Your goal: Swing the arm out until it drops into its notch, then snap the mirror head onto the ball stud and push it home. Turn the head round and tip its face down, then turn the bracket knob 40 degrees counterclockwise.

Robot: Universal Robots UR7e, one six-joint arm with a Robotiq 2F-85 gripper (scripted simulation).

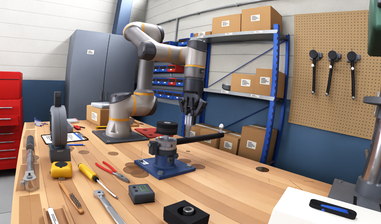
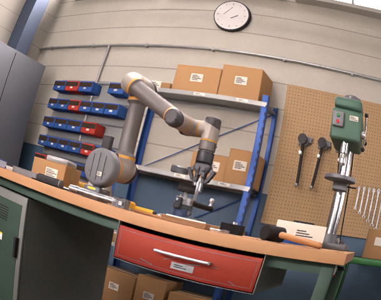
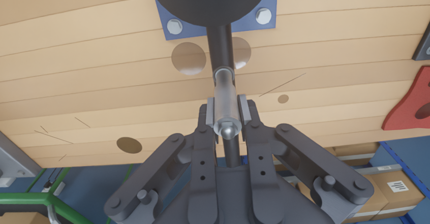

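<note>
My gripper points straight down over the black swing arm of the bracket, which is bolted to the bench on a blue base plate. A grey upright handle pin rises from the arm between the fingers. The arm reaches out to the right and ends in a ball stud. A black round knob caps the bracket. The mirror head stands on a stand at the bench's left. The gripper is closed on the handle pin.
The drill press stands at the bench's right end beside a white box. Hand tools, a yellow tape measure, a grey meter and a black socket block lie at the front. A red plate lies near the robot base.
</note>
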